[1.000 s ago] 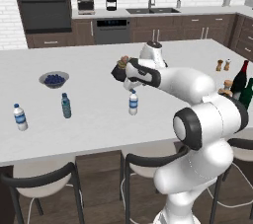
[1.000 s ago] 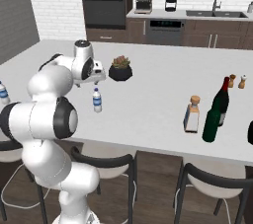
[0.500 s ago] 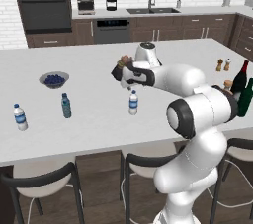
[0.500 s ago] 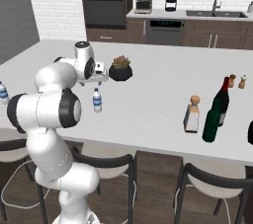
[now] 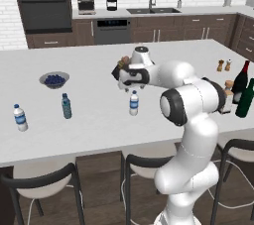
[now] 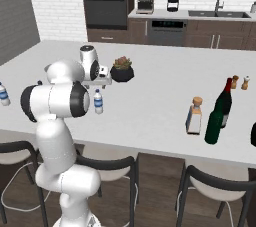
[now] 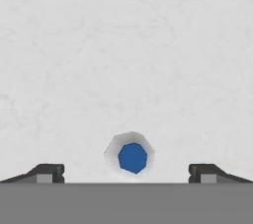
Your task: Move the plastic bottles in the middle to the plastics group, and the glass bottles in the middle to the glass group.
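Directly above water bottle point(image 7: 132, 157): wide-open, empty gripper point(image 7: 126, 171).

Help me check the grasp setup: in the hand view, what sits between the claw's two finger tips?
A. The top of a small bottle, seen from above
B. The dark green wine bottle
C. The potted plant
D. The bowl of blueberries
A: the hand view looks straight down at the small water bottle, a round shape with a blue centre, midway between the wide-apart tips of the claw, over the white counter.

Your white counter point(image 5: 94, 120) carries a berry bowl point(image 5: 54, 79), three small water bottles point(image 5: 133, 103), a potted plant point(image 6: 122, 69), two wine bottles point(image 6: 216, 119), a square bottle point(image 6: 193, 116), and shakers point(image 6: 239, 82).
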Tool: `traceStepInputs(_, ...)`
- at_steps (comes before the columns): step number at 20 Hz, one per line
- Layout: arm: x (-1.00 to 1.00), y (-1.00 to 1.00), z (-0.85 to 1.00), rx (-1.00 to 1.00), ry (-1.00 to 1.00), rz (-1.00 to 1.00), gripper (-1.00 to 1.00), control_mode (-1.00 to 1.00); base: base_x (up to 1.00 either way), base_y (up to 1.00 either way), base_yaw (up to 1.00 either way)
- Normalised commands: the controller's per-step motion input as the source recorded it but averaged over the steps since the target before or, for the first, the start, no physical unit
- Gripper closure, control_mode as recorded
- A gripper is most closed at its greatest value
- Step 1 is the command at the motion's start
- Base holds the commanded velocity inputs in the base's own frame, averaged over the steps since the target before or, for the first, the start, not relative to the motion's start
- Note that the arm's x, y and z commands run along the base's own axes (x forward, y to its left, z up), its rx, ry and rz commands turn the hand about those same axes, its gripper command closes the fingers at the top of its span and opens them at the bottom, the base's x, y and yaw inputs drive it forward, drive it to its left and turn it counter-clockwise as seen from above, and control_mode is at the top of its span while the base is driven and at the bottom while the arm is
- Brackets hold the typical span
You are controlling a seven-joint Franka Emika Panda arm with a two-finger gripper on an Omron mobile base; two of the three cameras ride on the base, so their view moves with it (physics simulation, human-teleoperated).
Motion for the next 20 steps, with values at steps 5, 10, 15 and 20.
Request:
traceStepInputs(5, 0.0, 0.0, -0.24, 0.0, 0.1, -0.01, -1.0, -1.0, 0.0, 0.0, 0.0)
traceStepInputs(10, -0.02, 0.0, -0.01, 0.0, 0.0, 0.0, -1.0, -1.0, 0.0, 0.0, 0.0)
traceStepInputs(15, 0.0, 0.0, -0.28, 0.0, 0.0, 0.0, -1.0, -1.0, 0.0, 0.0, 0.0)
traceStepInputs(20, 0.02, 0.0, -0.3, 0.0, 0.0, 0.0, -1.0, -1.0, 0.0, 0.0, 0.0)
